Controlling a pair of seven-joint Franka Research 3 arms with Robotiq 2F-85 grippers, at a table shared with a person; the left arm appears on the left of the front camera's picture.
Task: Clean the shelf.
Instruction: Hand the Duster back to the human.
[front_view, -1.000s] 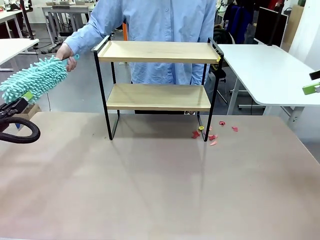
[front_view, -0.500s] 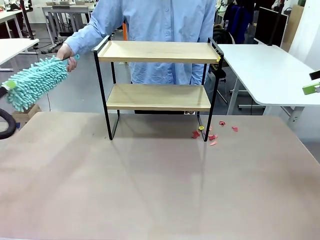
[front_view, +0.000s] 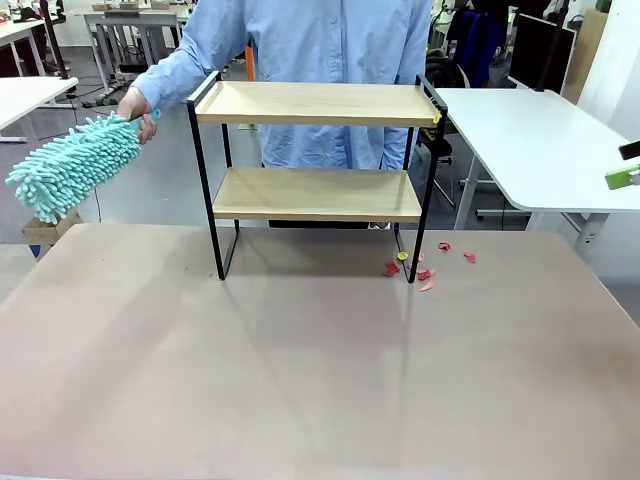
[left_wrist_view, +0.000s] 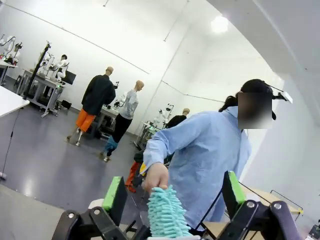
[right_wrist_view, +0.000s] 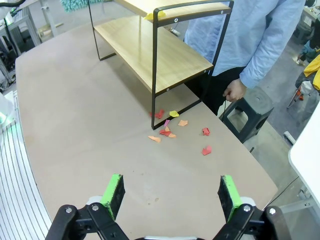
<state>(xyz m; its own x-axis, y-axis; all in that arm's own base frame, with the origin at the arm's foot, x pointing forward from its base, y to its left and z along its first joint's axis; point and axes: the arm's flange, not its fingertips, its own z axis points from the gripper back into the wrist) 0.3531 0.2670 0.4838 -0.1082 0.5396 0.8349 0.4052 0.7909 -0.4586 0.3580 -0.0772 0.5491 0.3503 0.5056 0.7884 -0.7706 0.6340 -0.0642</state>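
The shelf (front_view: 315, 193) stands at the table's far middle, two light wood boards in a black frame; its end also appears in the right wrist view (right_wrist_view: 165, 55). A person behind it holds a teal fluffy duster (front_view: 70, 165) out to the left in one hand (front_view: 135, 100). In the left wrist view my left gripper (left_wrist_view: 174, 190) is open, with the duster (left_wrist_view: 165, 215) lined up between its fingers; whether it touches them I cannot tell. My right gripper (right_wrist_view: 171, 194) is open and holds nothing, high over the table's right end; one of its green pads (front_view: 622, 178) pokes in at the right edge.
Red and orange paper scraps (front_view: 425, 270) lie on the table by the shelf's right foot (right_wrist_view: 172, 127). A yellow scrap (front_view: 437, 118) sits on the top board's right corner. A white table (front_view: 540, 140) stands at the back right, a stool (right_wrist_view: 250, 112) beside the person.
My left gripper has drawn back to the left and out of the front view. The duster has stayed in nearly the same place in the person's hand.
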